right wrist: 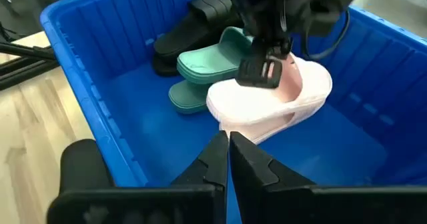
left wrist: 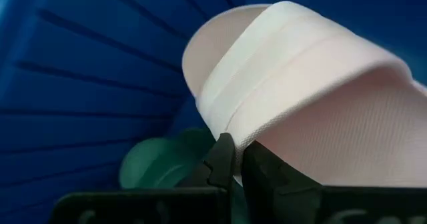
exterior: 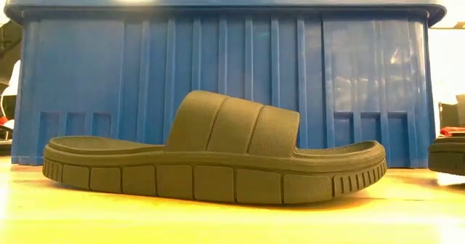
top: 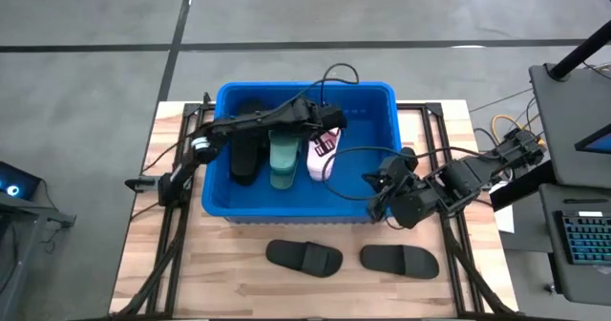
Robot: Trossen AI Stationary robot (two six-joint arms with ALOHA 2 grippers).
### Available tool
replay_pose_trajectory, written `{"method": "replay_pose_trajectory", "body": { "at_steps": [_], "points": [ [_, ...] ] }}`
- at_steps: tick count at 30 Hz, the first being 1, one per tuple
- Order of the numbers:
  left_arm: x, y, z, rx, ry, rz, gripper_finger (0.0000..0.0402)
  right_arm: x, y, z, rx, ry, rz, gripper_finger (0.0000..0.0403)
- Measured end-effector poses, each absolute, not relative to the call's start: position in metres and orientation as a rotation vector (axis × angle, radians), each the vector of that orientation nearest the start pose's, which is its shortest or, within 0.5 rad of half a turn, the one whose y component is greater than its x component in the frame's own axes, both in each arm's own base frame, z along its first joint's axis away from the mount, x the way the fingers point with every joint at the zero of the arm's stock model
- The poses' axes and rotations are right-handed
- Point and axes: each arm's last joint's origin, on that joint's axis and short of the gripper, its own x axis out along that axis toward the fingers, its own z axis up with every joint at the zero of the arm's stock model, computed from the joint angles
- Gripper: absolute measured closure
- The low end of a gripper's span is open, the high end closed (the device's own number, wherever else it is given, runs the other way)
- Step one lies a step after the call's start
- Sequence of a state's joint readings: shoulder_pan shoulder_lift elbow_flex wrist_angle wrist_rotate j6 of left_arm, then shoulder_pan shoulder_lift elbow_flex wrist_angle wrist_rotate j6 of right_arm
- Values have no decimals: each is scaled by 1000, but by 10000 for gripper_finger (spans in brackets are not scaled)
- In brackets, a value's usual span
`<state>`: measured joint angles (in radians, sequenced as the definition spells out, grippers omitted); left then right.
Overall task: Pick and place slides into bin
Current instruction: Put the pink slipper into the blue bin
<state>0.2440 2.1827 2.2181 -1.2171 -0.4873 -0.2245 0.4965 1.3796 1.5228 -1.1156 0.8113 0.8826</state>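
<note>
The blue bin (top: 305, 89) stands mid-table. Inside lie black slides (top: 246, 154) and green slides (top: 284, 160). My left gripper (top: 329, 135) reaches in from the left, shut on a light pink slide (right wrist: 267, 104) beside the green ones. My right gripper (top: 379, 195) hovers shut, holding nothing, by the bin's near right corner, pointing into the bin. Two black slides (top: 304, 257) (top: 399, 260) lie sole-down on the table in front of the bin. My left gripper pinches the pink slide at the edge of its wide strap (left wrist: 250, 134) between its two fingers (left wrist: 220, 159). It comes from above, slanting down into the bin. The slide sits tilted in the hold, low in the bin; whether it touches the floor I cannot tell.
The bin's tall ribbed near wall (exterior: 218, 55) rises right behind the nearer black slide (exterior: 218, 157). Cables run over the bin's far right rim (top: 339, 73). Bare wooden table (top: 220, 273) lies left of the two loose slides.
</note>
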Motion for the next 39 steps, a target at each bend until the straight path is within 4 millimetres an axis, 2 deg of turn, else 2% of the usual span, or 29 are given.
{"method": "replay_pose_trajectory", "body": {
  "at_steps": [4, 8, 27, 39],
  "points": [
    [438, 128, 289, -84, 1116, 838, 401, 233, 102, 384, 239, 568, -585, 394],
    [438, 131, 288, -82, 1085, 911, 401, 233, 103, 384, 238, 570, -586, 394],
    [432, 143, 286, -91, 1101, 943, 401, 235, 104, 382, 226, 582, -580, 394],
    [432, 142, 283, -105, 1115, 924, 401, 235, 104, 382, 232, 581, -582, 394]
  ]
}}
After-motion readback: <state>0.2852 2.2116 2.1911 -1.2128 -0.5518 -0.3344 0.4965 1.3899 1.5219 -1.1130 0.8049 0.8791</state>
